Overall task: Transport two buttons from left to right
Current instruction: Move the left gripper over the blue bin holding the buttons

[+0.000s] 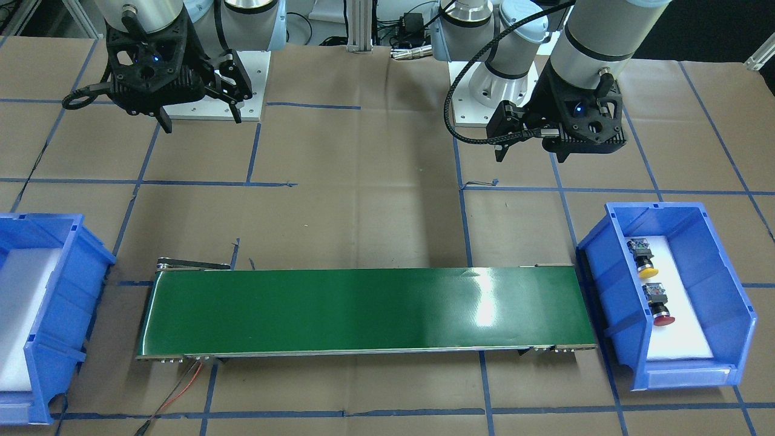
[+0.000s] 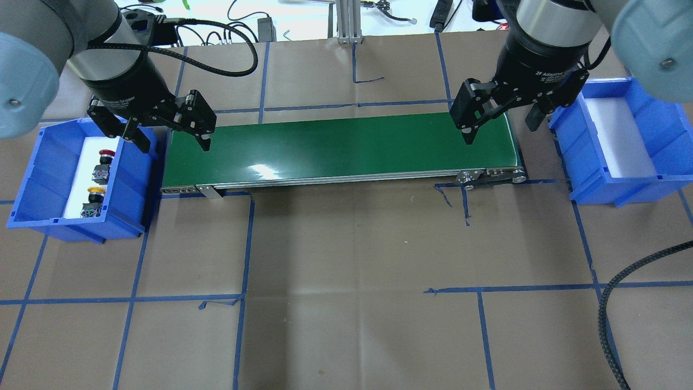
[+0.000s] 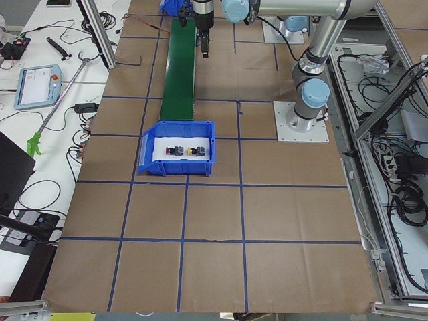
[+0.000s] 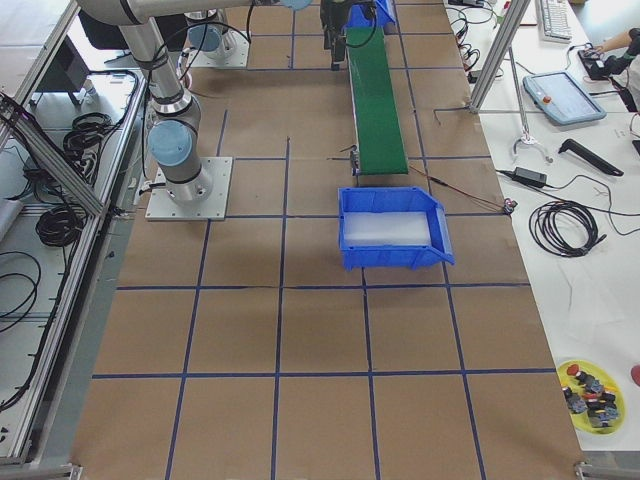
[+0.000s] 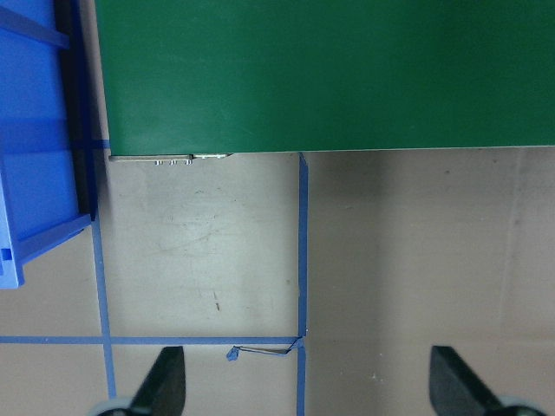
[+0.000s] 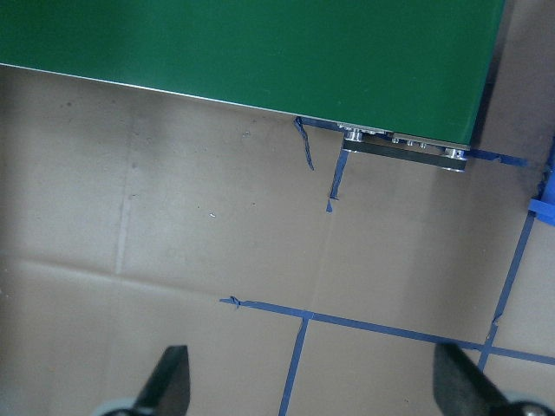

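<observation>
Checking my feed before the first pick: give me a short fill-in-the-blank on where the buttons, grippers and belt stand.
1. The bin holding the yellow button and the red button sits on the robot's ___ side.
2. Of the two, the ___ one lies nearer the robot.
3. The left gripper and the right gripper are both ___, not shut.
4. The belt is coloured ___.

Missing words: left; yellow; open; green.
</observation>
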